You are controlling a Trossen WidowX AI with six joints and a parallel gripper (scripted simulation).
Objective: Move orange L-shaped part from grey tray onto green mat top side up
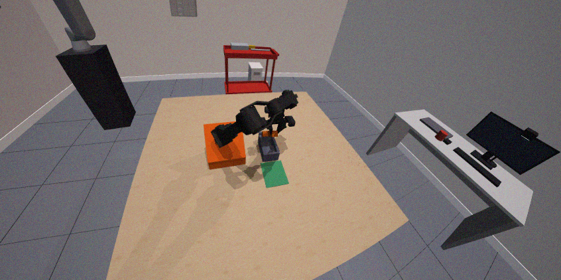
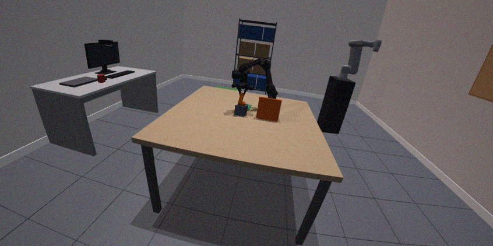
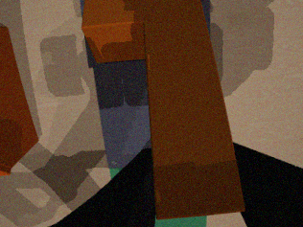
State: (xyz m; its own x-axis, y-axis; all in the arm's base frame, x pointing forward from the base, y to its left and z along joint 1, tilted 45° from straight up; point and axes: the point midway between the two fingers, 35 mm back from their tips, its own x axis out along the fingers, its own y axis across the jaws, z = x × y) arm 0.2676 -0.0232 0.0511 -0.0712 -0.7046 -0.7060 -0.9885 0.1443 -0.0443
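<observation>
The long straight end of the one orange L-shaped part (image 3: 191, 102) is being pinched between the jaws of the single black parallel-jaw gripper (image 2: 241, 93); the part is being held clear above the one grey pocketed tray (image 3: 124, 111), its short foot farthest from the jaws; one flat green mat (image 1: 274, 173) is lying just beside the tray.
</observation>
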